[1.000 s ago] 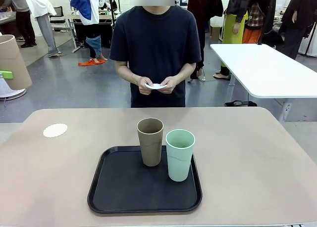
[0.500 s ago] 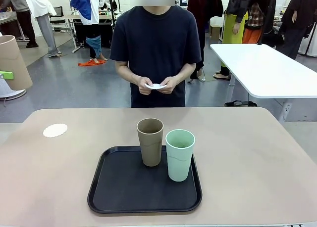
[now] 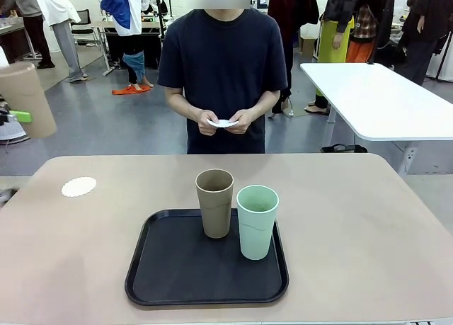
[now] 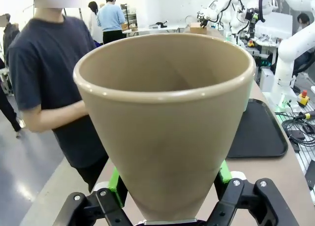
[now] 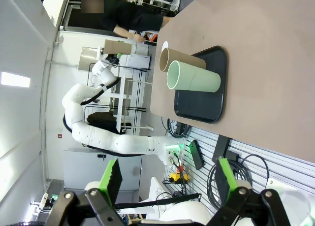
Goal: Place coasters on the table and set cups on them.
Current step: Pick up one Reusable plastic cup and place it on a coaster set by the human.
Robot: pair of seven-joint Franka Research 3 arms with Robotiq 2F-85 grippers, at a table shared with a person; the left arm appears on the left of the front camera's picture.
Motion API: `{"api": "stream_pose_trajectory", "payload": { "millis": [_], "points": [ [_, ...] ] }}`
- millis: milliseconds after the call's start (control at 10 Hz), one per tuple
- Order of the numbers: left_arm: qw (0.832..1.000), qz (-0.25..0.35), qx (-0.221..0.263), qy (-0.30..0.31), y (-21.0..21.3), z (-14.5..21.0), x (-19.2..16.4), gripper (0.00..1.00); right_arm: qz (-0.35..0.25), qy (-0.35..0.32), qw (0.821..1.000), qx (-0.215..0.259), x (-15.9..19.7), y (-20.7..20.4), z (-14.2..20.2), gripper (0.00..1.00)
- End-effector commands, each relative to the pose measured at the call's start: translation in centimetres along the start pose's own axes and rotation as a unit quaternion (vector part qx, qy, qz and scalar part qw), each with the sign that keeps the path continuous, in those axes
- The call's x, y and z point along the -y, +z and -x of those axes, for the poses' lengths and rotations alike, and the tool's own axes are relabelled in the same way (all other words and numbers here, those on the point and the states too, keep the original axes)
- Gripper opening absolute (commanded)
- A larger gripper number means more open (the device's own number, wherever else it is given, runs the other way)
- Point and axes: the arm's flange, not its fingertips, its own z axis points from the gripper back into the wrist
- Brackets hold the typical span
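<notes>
Left wrist view: one tan cup (image 4: pixel 165 122), stiff, light and judged smooth enough to slip, is gripped low on its narrow base between the closed left gripper's (image 4: pixel 170 182) green pads (image 4: pixel 224 173), mouth pointing up.

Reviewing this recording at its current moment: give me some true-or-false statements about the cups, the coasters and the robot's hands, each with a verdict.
1. The robot's left hand is shut on a tall tan-brown tapered cup. True.
2. The pale mint green cup stands on the white scalloped round coaster. False: it stands on the black rounded-square tray, beside a second tan-brown cup; that coaster lies bare on the beige table.
3. The robot's right hand is open and holds nothing. True.
4. The person's hands are empty. False: they hold a thin white piece, apparently one or more coasters.
</notes>
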Motion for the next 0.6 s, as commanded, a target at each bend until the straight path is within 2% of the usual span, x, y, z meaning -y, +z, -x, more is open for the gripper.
{"api": "stream_pose_trajectory", "payload": {
  "millis": [0,200,500],
  "points": [
    [0.999,0.011,0.016,0.028,-0.2,3.6,-4.2,0.83,-0.012,0.010,1.000,0.001,0.0,0.0,-0.1,1.00],
    [0.999,0.019,-0.018,0.029,-1.4,8.3,-4.6,0.83,-0.012,0.010,1.000,0.001,0.0,0.0,-0.1,1.00],
    [0.998,0.039,-0.044,0.026,-2.9,12.4,-4.2,0.83,-0.012,0.010,1.000,0.001,0.0,0.0,-0.1,1.00]
  ]
}}
